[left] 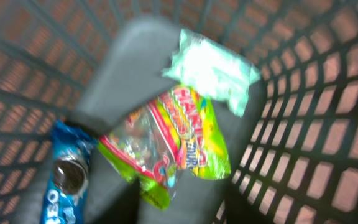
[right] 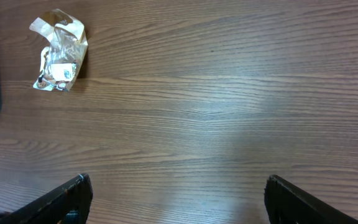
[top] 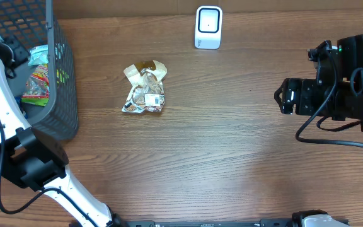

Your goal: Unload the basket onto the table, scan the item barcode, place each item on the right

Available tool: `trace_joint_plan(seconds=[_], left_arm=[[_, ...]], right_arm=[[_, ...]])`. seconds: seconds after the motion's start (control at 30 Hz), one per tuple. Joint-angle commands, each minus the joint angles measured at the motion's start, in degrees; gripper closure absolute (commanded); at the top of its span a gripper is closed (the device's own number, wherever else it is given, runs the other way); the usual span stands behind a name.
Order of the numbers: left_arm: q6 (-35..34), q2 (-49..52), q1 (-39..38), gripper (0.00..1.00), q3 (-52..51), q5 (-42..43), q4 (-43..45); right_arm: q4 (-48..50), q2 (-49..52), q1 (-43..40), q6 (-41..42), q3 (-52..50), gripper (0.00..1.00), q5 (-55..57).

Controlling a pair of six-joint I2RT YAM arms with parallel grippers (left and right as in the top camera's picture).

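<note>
Closest to the lens, the right gripper (right: 177, 183) shows its two black fingers (right: 61, 199) at the bottom corners of the right wrist view. They are spread wide with only bare wood between them, so it holds nothing.

The crumpled clear-and-beige plastic snack packet (top: 145, 88), bearing a small white label, lies on the brown wood-grain table (top: 232, 157), left of centre. Neither arm touches it. Toward the far edge, up and to its right, sits the small white box-shaped barcode scanner (top: 208, 26), apart from the packet.

To the packet's left is the dark grey plastic mesh basket (top: 65, 75). It contains a red, yellow and green sweet bag (left: 173, 143), a pale green packet (left: 213, 68) and a blue Oreo biscuit pack (left: 67, 180).

The left gripper (top: 14, 53) hangs over this basket. Its fingers do not show in the blurred left wrist view; it is partly open, but I cannot tell whether it holds anything.
</note>
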Motion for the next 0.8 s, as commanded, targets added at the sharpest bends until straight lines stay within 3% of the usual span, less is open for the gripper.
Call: trace_joint_plan(seconds=[0.0, 0.4, 0.63, 0.7, 0.73, 0.77], left_arm=[[0.04, 2.99, -0.22, 0.39, -0.15, -2.97, 0.96], [1.01, 17.27, -0.35, 0.19, -0.15, -1.66, 3.15], [1.01, 22.71, -0.52, 0.17, -0.15, -1.62, 2.36], [1.01, 23.28, -0.61, 0.27, -0.15, -1.60, 1.97], [1.01, 23.28, -0.61, 0.42, -0.15, -1.57, 1.79], [0.98, 23.28, -0.61, 0.65, -0.15, -1.57, 1.53]], right_arm=[[0.22, 0.15, -0.37, 0.04, -0.20, 0.11, -0.33], [-0.09, 0.13, -0.37, 0.04, -0.20, 0.11, -0.33], [-0.02, 0.13, -0.37, 0.24, -0.20, 0.11, -0.42], [0.17, 0.13, -0.37, 0.24, -0.20, 0.11, -0.55], [0.35, 0.13, -0.37, 0.24, -0.20, 0.11, -0.52], [0.44, 0.13, -0.37, 0.24, -0.20, 0.11, -0.55]])
